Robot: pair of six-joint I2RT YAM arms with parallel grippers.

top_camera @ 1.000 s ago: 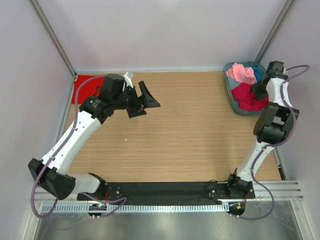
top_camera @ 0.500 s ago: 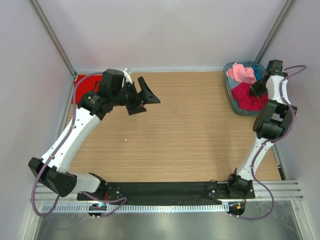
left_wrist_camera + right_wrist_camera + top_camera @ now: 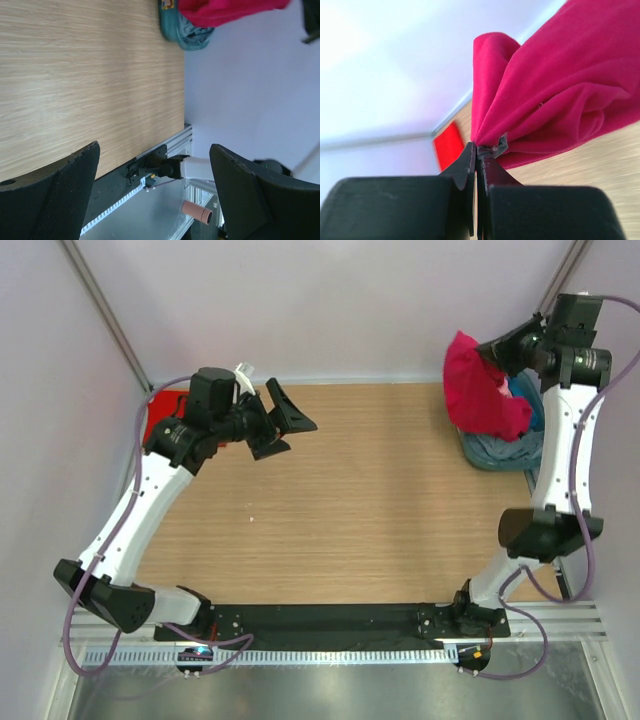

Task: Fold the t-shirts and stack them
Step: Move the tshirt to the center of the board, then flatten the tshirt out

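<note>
We see the right jaws holding a crimson shirt [image 3: 478, 390] up above the tub [image 3: 497, 458].
The right jaws are pressed together, pinching a fold of the shirt, which hangs over the far right corner of the table [image 3: 380, 510]. The left jaws stand spread and empty above the far left, near a scarlet shirt [image 3: 163, 420] lying at the table's left edge.

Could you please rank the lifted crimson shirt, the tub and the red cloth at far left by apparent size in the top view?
1. crimson shirt, nearer the camera
2. tub, mostly covered
3. red cloth, partly behind the left arm
</note>
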